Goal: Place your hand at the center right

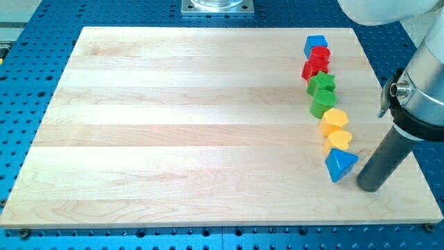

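Eight blocks run down the board's (208,139) right side, so my tip (369,187) rests near-right beside the blue triangle (340,165); centre right lies farther up. No jaws here.

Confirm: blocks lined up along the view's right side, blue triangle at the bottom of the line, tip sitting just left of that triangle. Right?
Not quite. The blocks do line the view's right side, and the blue triangle ends the line at the bottom, but my tip sits just to the triangle's right and slightly lower, not left of it. The camera view shows this.
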`<move>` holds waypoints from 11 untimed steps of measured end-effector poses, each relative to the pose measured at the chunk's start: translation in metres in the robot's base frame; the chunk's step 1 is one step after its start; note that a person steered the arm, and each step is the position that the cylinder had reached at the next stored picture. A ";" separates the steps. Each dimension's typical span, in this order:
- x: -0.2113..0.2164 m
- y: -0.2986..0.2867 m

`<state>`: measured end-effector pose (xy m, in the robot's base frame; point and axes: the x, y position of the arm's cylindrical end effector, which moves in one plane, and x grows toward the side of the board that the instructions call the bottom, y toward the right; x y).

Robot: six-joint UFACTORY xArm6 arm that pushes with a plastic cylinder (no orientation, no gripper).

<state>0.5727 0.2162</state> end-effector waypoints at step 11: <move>-0.212 0.061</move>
